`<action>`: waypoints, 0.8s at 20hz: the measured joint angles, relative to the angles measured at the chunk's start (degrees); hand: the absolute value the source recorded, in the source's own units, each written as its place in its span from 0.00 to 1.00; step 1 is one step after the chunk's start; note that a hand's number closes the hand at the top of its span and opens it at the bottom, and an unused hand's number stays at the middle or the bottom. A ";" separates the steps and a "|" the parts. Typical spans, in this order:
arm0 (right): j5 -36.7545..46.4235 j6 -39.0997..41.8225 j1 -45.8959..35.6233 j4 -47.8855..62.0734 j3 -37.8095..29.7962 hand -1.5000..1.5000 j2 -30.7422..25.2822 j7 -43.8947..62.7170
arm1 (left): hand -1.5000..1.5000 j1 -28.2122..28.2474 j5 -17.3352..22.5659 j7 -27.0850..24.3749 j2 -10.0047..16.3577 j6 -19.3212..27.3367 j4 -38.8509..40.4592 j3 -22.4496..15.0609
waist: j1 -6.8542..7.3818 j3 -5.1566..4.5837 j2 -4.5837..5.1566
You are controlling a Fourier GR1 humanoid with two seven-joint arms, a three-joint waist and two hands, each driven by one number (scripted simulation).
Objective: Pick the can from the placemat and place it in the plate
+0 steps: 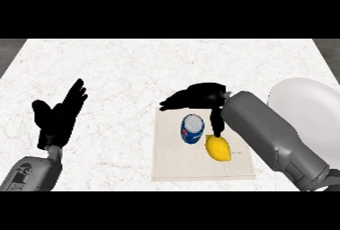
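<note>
1. The white marble counter top fills the view. Its far strip and the wide stretch between my two hands lie bare, and grey floor shows past both far corners.
2. The round white plate sits at the right, cut by the view's edge. My grey right forearm crosses its near-left rim.
3. The beige cloth placemat lies at centre, just left of the plate. Its near edge is bare.
4. My left hand rests open at the left, fingers up, well apart from the mat.
5. My right hand hangs over the mat's far edge, released and grasping nothing. Its fingers stretch leftward, and the thumb points down just right of the can.
6. The blue can with a white top stands on the mat just below my right palm, ungrasped.
7. The yellow lemon lies on the mat beside the can's near-right, just below my right thumb's tip.
</note>
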 measured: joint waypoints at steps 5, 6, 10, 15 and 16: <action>3.98 -0.61 0.35 1.22 -1.44 0.00 2.10 -0.12 | 0.50 1.16 -0.64 -0.21 -0.04 -1.59 -0.72 1.63 | 0.07 -0.06 -0.12; 4.82 -0.64 0.06 1.82 -1.73 0.00 2.37 -0.46 | 0.50 1.51 -0.68 -0.70 -0.20 -2.11 -0.29 1.94 | 0.09 -0.05 -0.10; 8.91 -1.13 0.92 1.87 -1.41 0.00 3.56 -0.77 | 0.50 1.01 -1.68 -0.45 -1.50 -2.16 0.16 2.45 | -0.03 -0.15 -0.26; 12.83 -1.74 1.54 0.88 0.85 1.00 3.64 -3.17 | 0.50 2.10 -2.47 0.26 -1.69 -2.33 -1.39 2.94 | 0.06 -0.25 -0.43; 13.37 -2.37 1.29 1.45 1.05 1.00 3.87 -4.23 | 0.50 1.73 -2.55 0.53 -1.59 -2.61 -1.16 3.05 | 0.12 -0.25 -0.41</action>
